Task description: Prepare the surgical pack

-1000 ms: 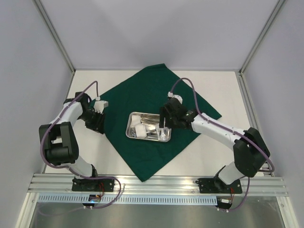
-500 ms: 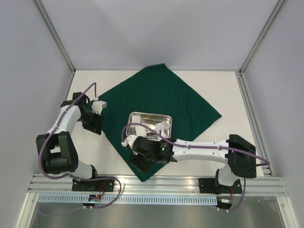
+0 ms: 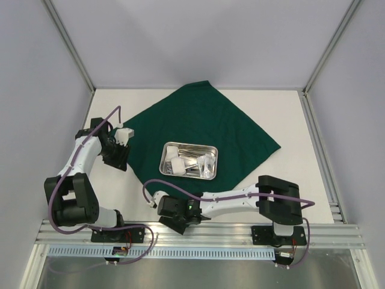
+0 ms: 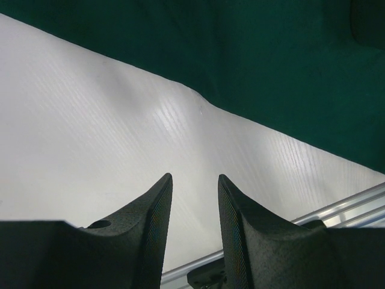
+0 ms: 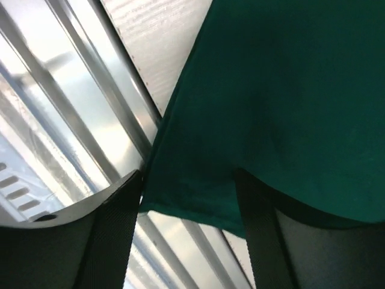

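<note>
The dark green cloth [image 3: 198,114] lies spread as a diamond on the white table. A small steel tray [image 3: 163,158] sits at its middle with white gauze [image 3: 178,164] and slim metal instruments [image 3: 194,158] in it. My left gripper [image 3: 120,164] is open and empty over bare table, just off the cloth's left corner; the left wrist view shows its jaws apart [image 4: 195,177] with the cloth edge [image 4: 271,72] beyond. My right gripper [image 3: 177,226] is at the cloth's near corner. In the right wrist view its jaws stand wide open [image 5: 186,177] with that corner of the cloth [image 5: 277,90] between them.
An aluminium rail [image 3: 198,232] runs along the near table edge, right under the right gripper; it shows in the right wrist view [image 5: 90,90] and the left wrist view [image 4: 349,208]. Frame posts and grey walls enclose the table on three sides.
My right arm has swung from the tray down and left to the cloth's near corner by the rail. My left gripper has shifted slightly left at the cloth's left corner.
</note>
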`<state>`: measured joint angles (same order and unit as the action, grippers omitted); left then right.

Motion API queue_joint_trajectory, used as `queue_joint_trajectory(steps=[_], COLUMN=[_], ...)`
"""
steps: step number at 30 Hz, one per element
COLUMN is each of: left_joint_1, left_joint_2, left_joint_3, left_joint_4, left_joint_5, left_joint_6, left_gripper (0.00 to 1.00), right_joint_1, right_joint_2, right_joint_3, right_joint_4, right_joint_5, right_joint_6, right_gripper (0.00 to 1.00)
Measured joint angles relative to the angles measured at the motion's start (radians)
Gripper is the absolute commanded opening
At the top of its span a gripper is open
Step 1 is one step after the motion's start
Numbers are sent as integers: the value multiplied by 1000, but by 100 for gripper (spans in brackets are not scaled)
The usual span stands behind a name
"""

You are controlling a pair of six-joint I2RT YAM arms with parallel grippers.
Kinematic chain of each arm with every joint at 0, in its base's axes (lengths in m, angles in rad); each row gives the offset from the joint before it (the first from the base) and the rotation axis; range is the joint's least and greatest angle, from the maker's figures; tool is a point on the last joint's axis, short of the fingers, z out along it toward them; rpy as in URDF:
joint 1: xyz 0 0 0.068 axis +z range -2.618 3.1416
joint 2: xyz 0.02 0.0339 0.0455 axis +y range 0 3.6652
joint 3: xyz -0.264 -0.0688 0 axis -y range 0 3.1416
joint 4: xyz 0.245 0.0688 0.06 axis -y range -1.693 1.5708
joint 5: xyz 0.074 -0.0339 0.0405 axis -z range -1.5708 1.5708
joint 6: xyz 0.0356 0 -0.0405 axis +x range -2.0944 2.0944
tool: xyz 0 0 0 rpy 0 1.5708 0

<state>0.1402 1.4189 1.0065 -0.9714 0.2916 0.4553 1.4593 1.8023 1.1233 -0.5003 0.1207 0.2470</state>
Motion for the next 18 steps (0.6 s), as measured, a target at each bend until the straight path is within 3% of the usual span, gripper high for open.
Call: queue_joint_trajectory(steps=[7, 8, 18], left_joint_1=[0, 0, 0], left_joint_2=[-15, -16, -17], left_joint_3=[-1, -2, -11], left_joint_4=[-1, -1, -2], left_joint_5=[-2, -2, -2], left_joint_6=[0, 0, 0], left_gripper=[45, 45, 45], right_joint_1=[25, 30, -14], right_joint_2=[47, 47, 37], right_joint_3=[37, 37, 24], right_joint_4=[-29, -30, -69], right_joint_5=[73, 80, 258], right_joint_6=[101, 106, 129], right_gripper=[17, 3, 1])
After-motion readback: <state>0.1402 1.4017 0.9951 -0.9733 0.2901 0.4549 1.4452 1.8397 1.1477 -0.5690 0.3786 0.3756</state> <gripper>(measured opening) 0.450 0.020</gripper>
